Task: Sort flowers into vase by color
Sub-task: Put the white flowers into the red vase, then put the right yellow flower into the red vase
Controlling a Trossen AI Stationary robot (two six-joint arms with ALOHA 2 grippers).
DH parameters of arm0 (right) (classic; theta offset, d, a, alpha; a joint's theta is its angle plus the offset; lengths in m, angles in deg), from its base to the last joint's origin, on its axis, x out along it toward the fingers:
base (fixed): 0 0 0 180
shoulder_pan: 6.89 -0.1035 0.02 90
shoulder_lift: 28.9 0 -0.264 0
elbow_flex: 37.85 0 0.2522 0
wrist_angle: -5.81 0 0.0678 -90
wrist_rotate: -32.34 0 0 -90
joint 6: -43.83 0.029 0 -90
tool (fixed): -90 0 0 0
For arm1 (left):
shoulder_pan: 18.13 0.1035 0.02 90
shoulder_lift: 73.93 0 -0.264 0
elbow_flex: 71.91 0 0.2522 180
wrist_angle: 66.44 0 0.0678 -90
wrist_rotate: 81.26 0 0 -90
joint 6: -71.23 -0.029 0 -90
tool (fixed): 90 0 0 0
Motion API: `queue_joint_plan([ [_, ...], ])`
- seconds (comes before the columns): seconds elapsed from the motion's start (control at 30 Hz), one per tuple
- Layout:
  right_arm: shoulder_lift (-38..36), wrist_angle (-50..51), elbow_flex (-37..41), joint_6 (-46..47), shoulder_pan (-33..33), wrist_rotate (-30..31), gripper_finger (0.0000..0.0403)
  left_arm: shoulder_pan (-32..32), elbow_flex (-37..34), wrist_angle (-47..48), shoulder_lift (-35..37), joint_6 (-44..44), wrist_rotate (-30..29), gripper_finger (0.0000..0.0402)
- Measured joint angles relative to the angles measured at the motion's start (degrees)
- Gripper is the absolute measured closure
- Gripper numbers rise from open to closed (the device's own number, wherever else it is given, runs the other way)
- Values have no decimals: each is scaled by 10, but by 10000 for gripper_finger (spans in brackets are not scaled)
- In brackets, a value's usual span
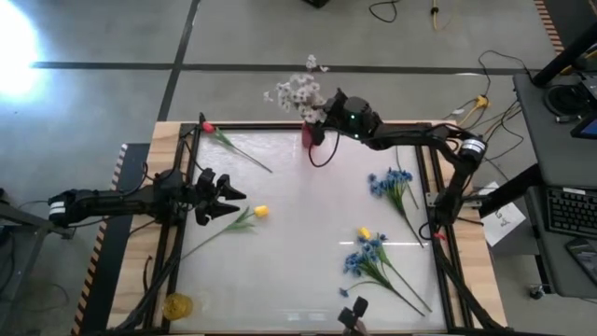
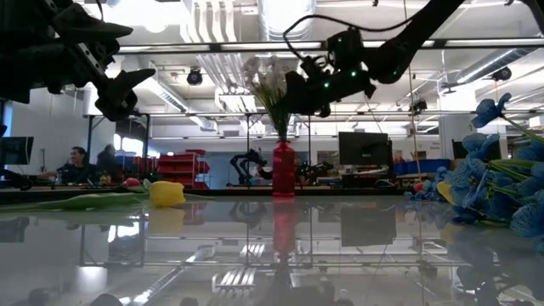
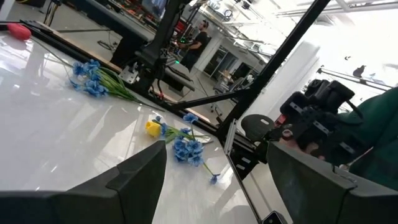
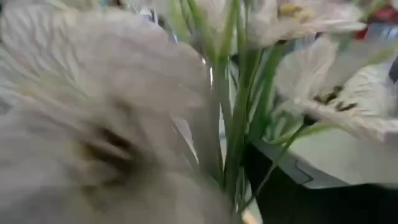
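A red vase stands at the table's far edge and holds a spray of white flowers upright. My right gripper is up at those stems, just above the vase. The right wrist view is filled by white blossoms and green stems, and a black finger shows at the lower right. My left gripper hovers open at the table's left side, pointing right, just left of a yellow bud lying on its stem. A pink-red bud lies far left. Blue clusters and a second yellow bud lie on the right.
A yellowish vase stands at the near left corner. A black frame borders the white tabletop. The middle of the table is bare. A dark camera mount sits at the near edge. People sit in the room behind.
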Motion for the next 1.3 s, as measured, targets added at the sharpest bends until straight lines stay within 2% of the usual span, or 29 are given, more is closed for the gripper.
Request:
queue_joint_plan([
  [0.17, -49, 124, -5, 0, 1, 1, 185, 0, 0, 0, 0, 0, 0, 132],
  [0.43, -104, 270, -8, 26, 0, 1, 134, 0, 0, 0, 0, 0, 0, 132],
  [0.67, -176, 388, -4, 41, -35, 16, 125, 0, 0, 0, 0, 0, 0, 132],
  [0.83, -208, 435, 12, 41, -100, 81, 138, 0, 0, 0, 0, 0, 0, 132],
  [0.97, -218, 436, 23, 60, -168, 86, 146, 0, 0, 0, 0, 0, 0, 132],
  [1.17, -214, 470, 26, 150, -294, 143, 147, 0, 0, 0, 0, 0, 0, 132],
  [1.3, -204, 476, 26, 272, -390, 179, 151, 0, 0, 0, 0, 0, 0, 132],
])
